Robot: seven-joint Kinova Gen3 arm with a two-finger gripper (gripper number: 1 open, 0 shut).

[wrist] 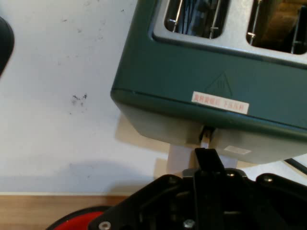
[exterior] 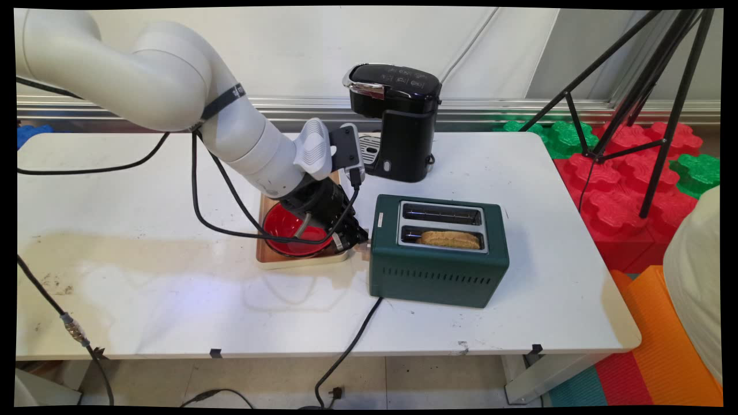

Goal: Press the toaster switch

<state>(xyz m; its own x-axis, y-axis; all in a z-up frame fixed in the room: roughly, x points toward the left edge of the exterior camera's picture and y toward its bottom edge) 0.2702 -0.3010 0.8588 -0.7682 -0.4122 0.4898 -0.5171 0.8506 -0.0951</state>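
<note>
Main view: white table (exterior: 144, 288), red/green floor blocks (exterior: 622, 167).

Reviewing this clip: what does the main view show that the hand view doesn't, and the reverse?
Only the main view shows the black coffee machine.

Only the hand view shows the red lettering on the white sticker and the lever on the toaster's end, right at the black two-finger gripper.

Both show the dark green two-slot toaster, its toast slice, the red bowl and the white table.
</note>
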